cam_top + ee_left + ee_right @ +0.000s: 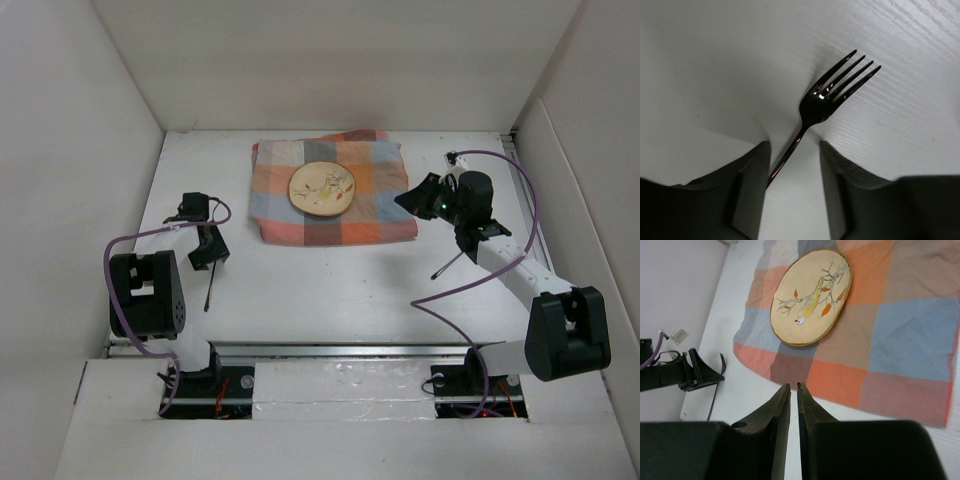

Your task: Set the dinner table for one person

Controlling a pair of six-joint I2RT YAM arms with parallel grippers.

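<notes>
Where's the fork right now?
The fork lies on the white table, on the left side in the top view. Its handle runs between the fingers of the left gripper, left of the checked cloth and plate.

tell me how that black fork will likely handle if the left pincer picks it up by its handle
Probably stiff: the fork looks like one piece of dark metal. Its glossy, thin handle may slip or twist between the flat fingers of the left pincer. Lying flat on the white table, it should slide rather than roll if nudged.
</notes>
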